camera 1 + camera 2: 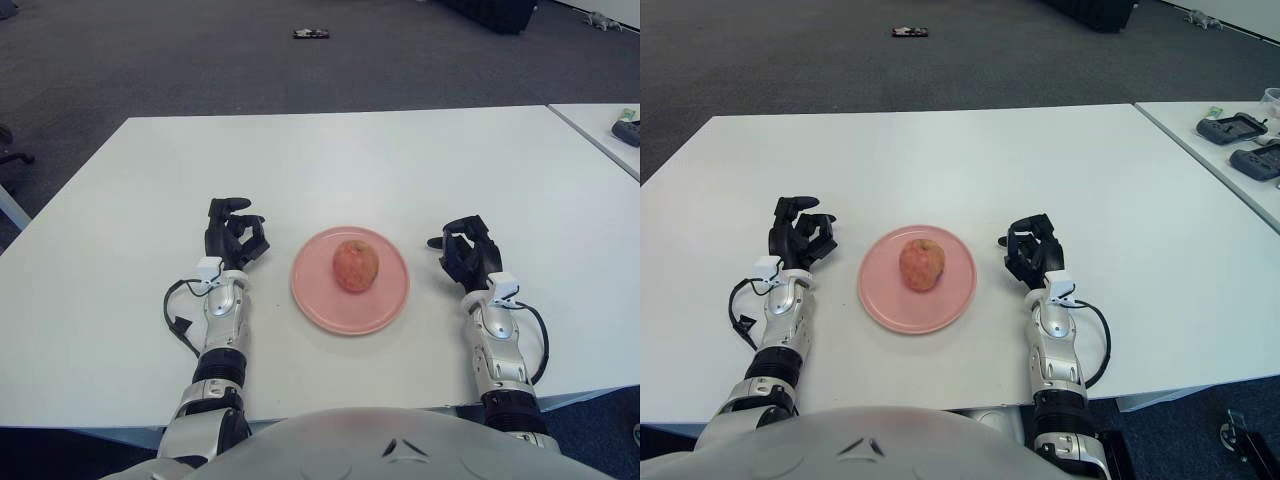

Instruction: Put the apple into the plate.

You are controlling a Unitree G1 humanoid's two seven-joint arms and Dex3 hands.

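A red-yellow apple [355,265] lies in the middle of the pink plate [318,305] on the white table [330,160]. My left hand [233,235] is just left of the plate, its dark fingers loosely curled and holding nothing. Right of the plate is my right hand [465,250], fingers also curled and holding nothing. Neither hand touches the apple or the plate.
A second white table [1240,150] stands at the right with dark devices [1238,128] on it, across a narrow gap. A small dark object [312,33] lies on the carpet far behind the table.
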